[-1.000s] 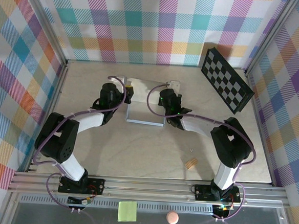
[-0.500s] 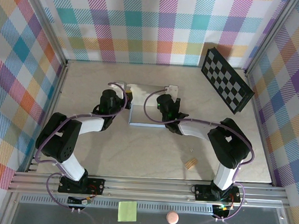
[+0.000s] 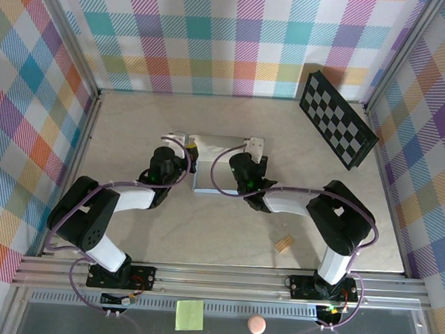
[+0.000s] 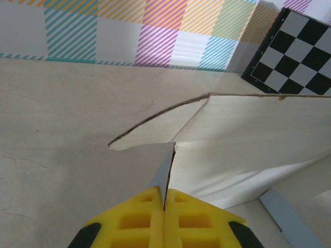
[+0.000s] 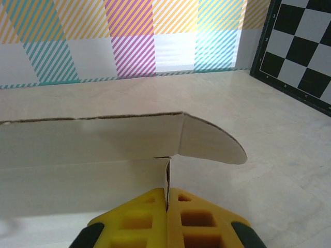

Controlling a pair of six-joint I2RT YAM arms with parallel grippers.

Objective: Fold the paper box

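Observation:
The paper box [image 3: 221, 165] is a pale grey-white cardboard sheet, partly folded, lying mid-table between my two arms. My left gripper [image 3: 190, 159] is shut on its left side wall, and in the left wrist view the yellow fingers [image 4: 139, 217] pinch that thin upright edge. The box's [image 4: 248, 129] back panel and a rounded flap [image 4: 155, 129] rise beyond them. My right gripper [image 3: 246, 162] is shut on the right side wall. In the right wrist view its yellow fingers [image 5: 196, 217] clamp the wall's edge, with the long back panel [image 5: 88, 139] and a rounded flap [image 5: 212, 144] ahead.
A black-and-white checkerboard panel [image 3: 338, 118] leans at the back right. A small tan scrap [image 3: 283, 245] lies near the right arm's base. A yellow-green sticky note [image 3: 189, 314] and a pink ball [image 3: 256, 324] sit in front of the rail. Plaid walls enclose the table.
Both grippers and the box have shifted toward the near edge. The left gripper's jaws have finished closing on the box's left wall.

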